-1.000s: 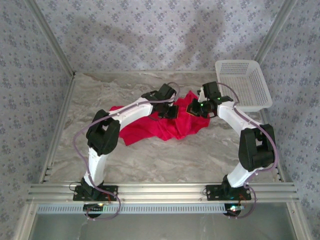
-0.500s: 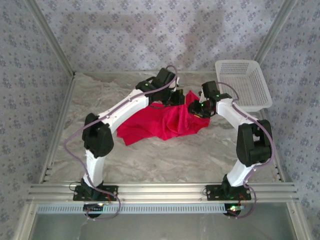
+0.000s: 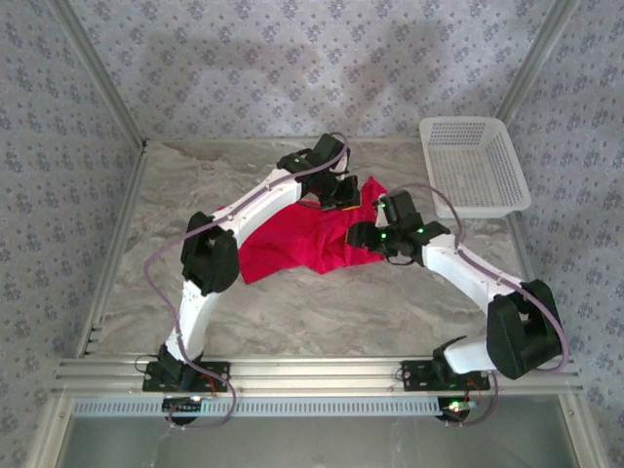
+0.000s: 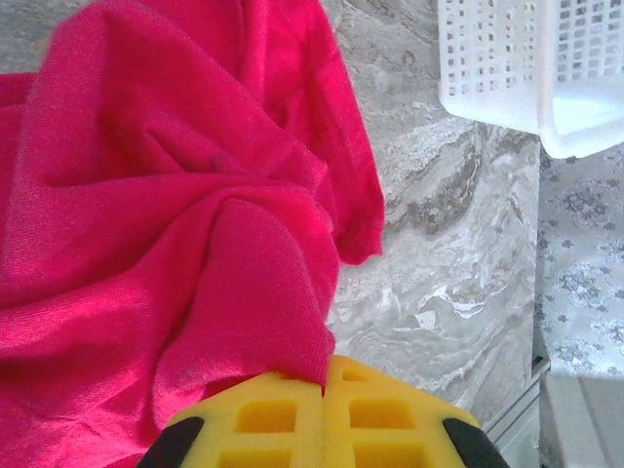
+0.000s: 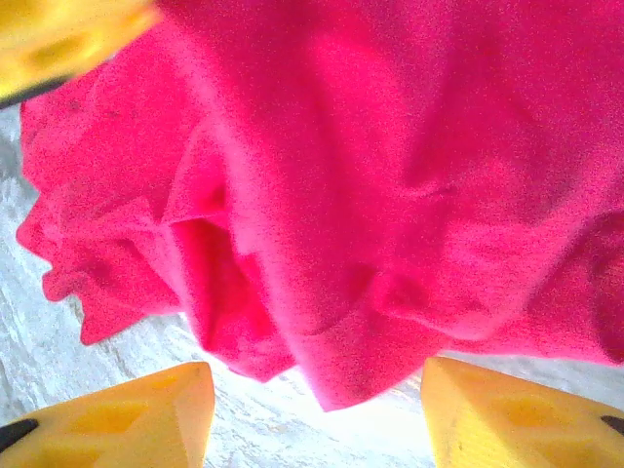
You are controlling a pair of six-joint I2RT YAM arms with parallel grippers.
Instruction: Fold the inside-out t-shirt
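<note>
Shirt (image 3: 302, 239): it lies crumpled on the far half of the table. A second ago its left and near edges lay about where they are now.
Right claw (image 5: 312, 419), changed: it was at the shirt's right edge. Now its jaws stand well apart with nothing between them, and a bunched lobe of cloth sits just ahead. The arm's elbow has swung out low to the right.
Left claw (image 4: 324, 409), changed: it is closed tight on a pinch of red cloth, as it was a second ago, but carried farther back.
Meaning for you: one side has let go. I judge this a regrip, not a finished fold. The shirt has no flat panel yet, so the folding proper looks not yet begun. Expect to need a clean edge before closing again.
Table (image 3: 322, 312): flat and hard, with a matte grey-white marbled pattern.
Shirt, cloth: soft knit with a fuzzy nap, bright red. It falls in deep rolling folds that overlap each other, and one loose flap reaches toward the basket. I can't pick out the tag.
Basket (image 3: 473, 161): white plastic, rectangular, with lattice walls of small holes. It sits at the far right corner, clear of the shirt.
Pads (image 5: 117, 419): yellow and blocky, with square recessed cells — dark tips at the corners.
</note>
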